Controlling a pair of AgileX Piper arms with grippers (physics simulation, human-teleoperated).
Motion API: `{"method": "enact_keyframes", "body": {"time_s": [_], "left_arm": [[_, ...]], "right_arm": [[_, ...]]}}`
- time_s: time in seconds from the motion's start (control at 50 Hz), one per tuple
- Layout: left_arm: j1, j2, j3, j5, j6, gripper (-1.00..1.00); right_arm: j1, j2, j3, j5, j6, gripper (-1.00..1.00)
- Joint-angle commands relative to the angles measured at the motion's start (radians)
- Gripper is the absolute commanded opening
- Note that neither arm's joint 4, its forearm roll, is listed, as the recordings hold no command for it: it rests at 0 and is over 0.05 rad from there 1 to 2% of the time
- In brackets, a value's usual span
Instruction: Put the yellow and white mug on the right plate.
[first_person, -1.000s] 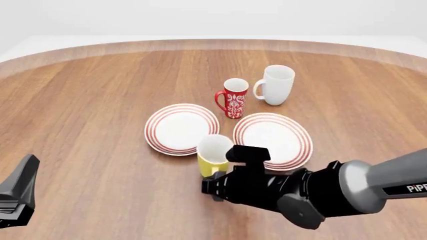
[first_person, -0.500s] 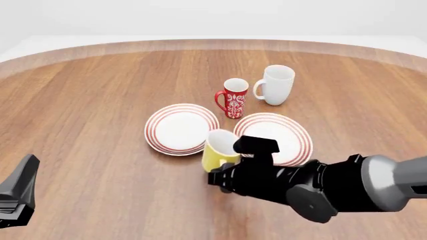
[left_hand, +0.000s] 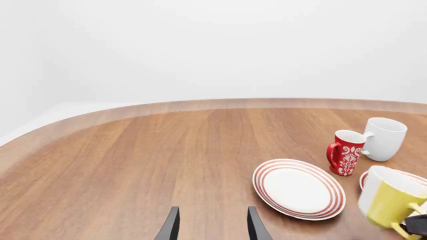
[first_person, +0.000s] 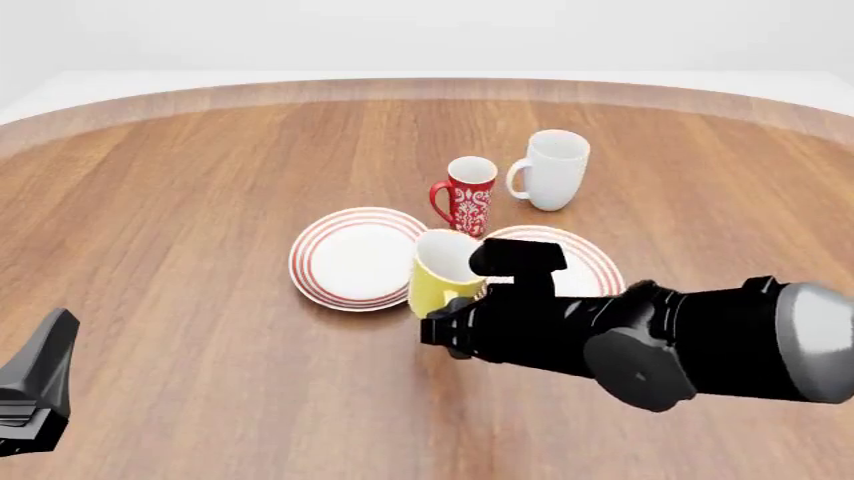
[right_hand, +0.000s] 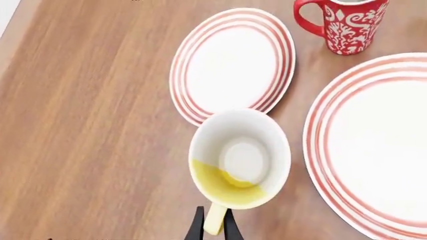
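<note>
Wooden tabletop (left_hand: 133, 165) fills the left wrist view, where the left gripper (left_hand: 212, 225) hangs parted and empty, well apart from the yellow and white mug (left_hand: 389, 202). From the front, that mug (first_person: 442, 275) hangs tilted beside the right plate (first_person: 594, 265). The right wrist view shows the right gripper (right_hand: 213, 226) pinching its handle (right_hand: 215, 220); carrying over and lowering remain.

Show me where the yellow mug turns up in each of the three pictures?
Front view: yellow and white mug near the middle, between the two plates, right gripper in front of it.
Left wrist view: lower right corner.
Right wrist view: centre, seen from above.
Shared landmark: the red mug.
</note>
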Motion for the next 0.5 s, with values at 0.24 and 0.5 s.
{"method": "enact_keyframes", "body": {"time_s": [0.24, 0.5], "left_arm": [[0.000, 0.000, 0.000, 0.000, 0.000, 1.00], [0.000, 0.000, 0.000, 0.000, 0.000, 1.00]], "right_arm": [[-0.062, -0.059, -0.092, 0.165, -0.133, -1.00], [-0.120, -0.100, -0.088, 0.188, -0.199, -1.00]]}}
